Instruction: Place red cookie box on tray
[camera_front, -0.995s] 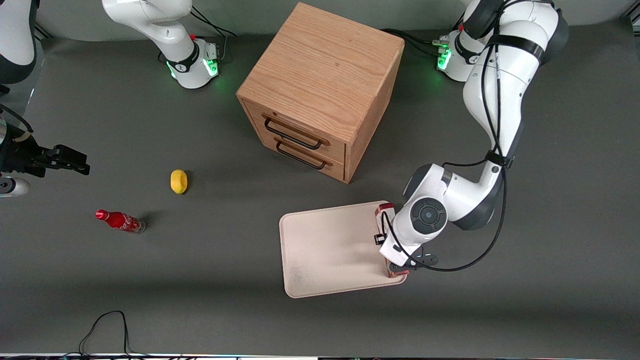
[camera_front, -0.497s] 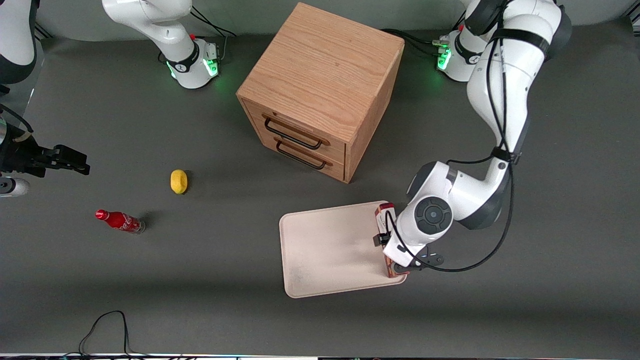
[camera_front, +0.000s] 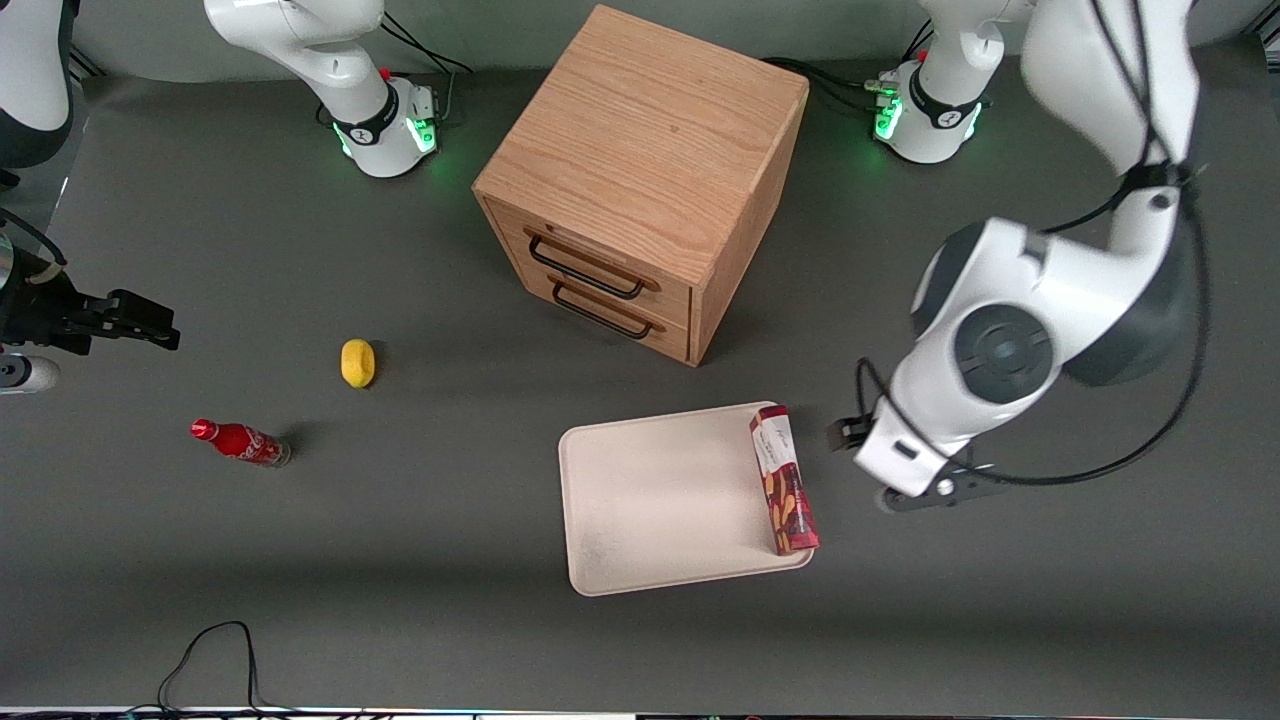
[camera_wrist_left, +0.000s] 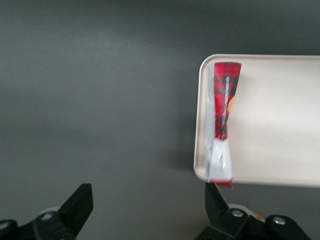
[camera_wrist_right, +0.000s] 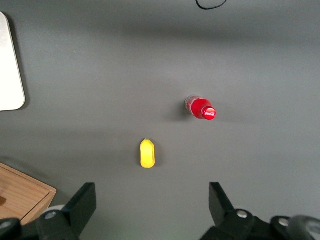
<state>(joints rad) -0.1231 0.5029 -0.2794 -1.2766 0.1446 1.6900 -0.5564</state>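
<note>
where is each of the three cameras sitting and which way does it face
Front view: high above the table, looking down on the wooden cabinet, both arms and the raised gripper.
Left wrist view: on the working arm, looking down past its open fingers at the red cookie box on the tray.
Right wrist view: on the parked arm, looking down at the lemon and soda bottle.
Shared: box and tray.

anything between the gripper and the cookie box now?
Nothing: front view shows only bare table between the open gripper and the red cookie box on the tray.
</note>
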